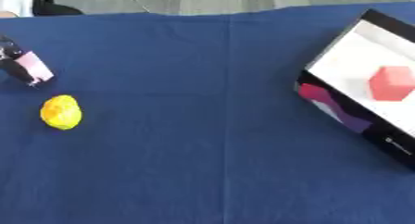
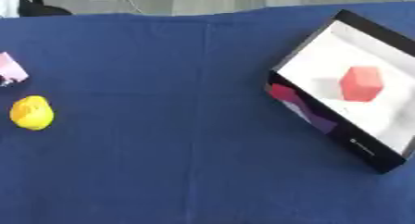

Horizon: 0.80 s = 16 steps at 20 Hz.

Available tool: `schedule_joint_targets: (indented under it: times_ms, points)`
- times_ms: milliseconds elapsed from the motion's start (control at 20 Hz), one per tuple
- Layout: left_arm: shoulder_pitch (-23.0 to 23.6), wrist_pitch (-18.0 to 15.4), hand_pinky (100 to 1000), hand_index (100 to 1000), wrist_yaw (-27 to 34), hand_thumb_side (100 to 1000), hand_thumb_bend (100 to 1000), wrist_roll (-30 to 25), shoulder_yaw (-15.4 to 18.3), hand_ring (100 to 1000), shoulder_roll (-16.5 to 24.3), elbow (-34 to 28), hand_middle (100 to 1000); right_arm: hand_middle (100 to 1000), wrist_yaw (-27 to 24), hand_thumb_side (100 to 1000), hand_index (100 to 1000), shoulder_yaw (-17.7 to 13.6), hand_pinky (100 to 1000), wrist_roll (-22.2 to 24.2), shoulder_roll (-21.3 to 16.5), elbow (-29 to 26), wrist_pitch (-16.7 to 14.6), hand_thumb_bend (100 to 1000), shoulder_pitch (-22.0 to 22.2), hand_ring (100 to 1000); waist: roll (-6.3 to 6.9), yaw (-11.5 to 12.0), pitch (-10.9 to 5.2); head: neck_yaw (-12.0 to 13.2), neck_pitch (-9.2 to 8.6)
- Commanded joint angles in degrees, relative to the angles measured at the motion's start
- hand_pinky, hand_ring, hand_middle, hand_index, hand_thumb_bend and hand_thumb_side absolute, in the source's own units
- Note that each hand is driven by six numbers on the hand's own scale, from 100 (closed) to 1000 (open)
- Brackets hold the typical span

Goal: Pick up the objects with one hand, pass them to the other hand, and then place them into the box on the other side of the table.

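Left eye view shows the left hand pinching a pink block, the yellow lemon-shaped object lying just below it. Lemon looks light and rounded, likely slippery; best wrapped around its middle.

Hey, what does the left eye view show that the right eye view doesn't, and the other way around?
Only the left eye view shows the dark object at the left edge with the pink-and-white thing fully in view; the dark object is my left hand. Only the right eye view shows the box's near right corner; there the pink thing is cut off at the left edge. Both show the yellow object lying on the blue tablecloth at the left, apart from the pink thing, and the red cube inside the box on the right.
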Motion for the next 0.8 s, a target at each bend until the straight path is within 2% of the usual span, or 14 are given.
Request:
schedule_joint_targets:
  times_ms: [50, 250, 400, 600, 800]
  points:
    - [-1.4, -0.5, 872, 588, 0.1, 160, 329, 0.0, -0.3, 835, 1.7, -2.2, 740, 1000, -0.4, 571, 1000, -0.7, 987, 0.1, -1.7, -0.4, -0.3, 100, -0.3, 1000, -0.88, 0.2, -1.54, -0.2, 0.47]
    - [-1.4, -1.4, 862, 581, 1.1, 152, 297, -0.1, -1.0, 819, 2.0, -4.9, 731, 1000, -1.0, 564, 1000, -0.7, 987, 0.0, -2.0, -0.5, -0.4, 100, 0.0, 1000, -1.07, 0.5, -2.35, -0.7, 0.88]
    - [-1.0, -2.1, 844, 576, 3.6, 149, 237, 0.0, -1.7, 790, 2.3, -8.3, 714, 1000, -1.6, 556, 1000, -0.7, 987, 0.0, -2.3, -0.8, -0.6, 100, 0.0, 1000, -1.21, 0.8, -2.99, -1.5, 1.22]
    - [0.5, -3.1, 833, 573, 8.4, 144, 168, 1.1, -3.4, 772, 3.1, -15.1, 696, 1000, -2.8, 543, 1000, -0.8, 986, -0.1, -3.1, -1.4, -1.0, 100, -0.2, 1000, -1.28, 1.1, -3.73, -2.4, 1.76]
    - [2.5, -2.9, 831, 574, 13.0, 144, 144, 1.6, -5.2, 770, 3.6, -21.5, 697, 1000, -4.1, 538, 1000, -0.8, 986, -0.3, -3.9, -2.1, -1.4, 100, -0.4, 1000, -1.37, 1.5, -4.46, -3.5, 2.29]
